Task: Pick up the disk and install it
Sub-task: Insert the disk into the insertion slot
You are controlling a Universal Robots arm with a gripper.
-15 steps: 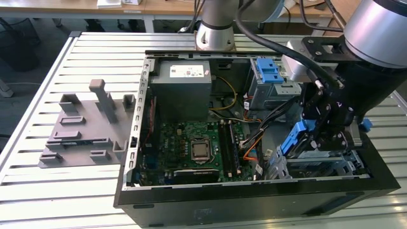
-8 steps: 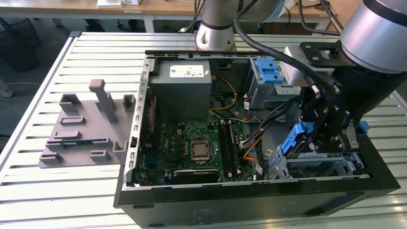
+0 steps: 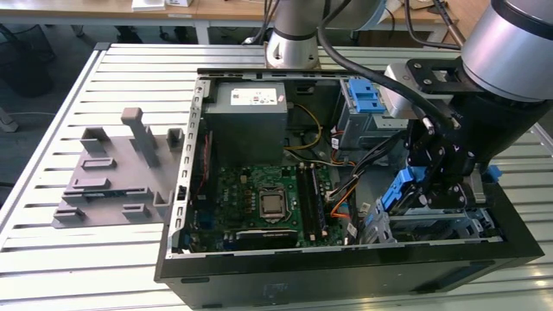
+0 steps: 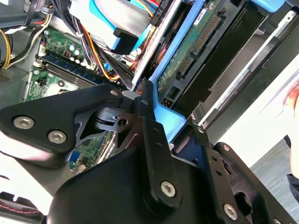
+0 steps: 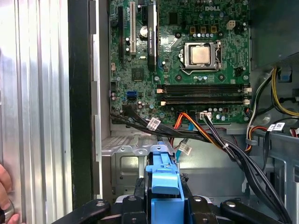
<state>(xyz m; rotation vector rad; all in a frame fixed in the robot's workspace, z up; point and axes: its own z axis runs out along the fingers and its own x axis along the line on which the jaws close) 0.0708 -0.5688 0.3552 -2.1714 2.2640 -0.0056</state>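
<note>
the claw [image 3: 432, 194] is clamped on the disk [image 3: 403, 189] by its blue rails, holding it tilted just over the grey drive cage [image 3: 449, 227] in the open computer case [image 3: 346, 267], beside the motherboard [image 3: 268, 201], at the exterior view's right of the slatted bench [image 3: 87, 259].

Two black fingers [image 5: 139, 200] grip the disk [image 5: 162, 186] by its blue plastic bracket, held between them. Just beyond the fingers sit a grey metal bay [image 5: 126, 163], bundled cables [image 5: 210, 135], then a green motherboard [image 5: 187, 56].
</note>
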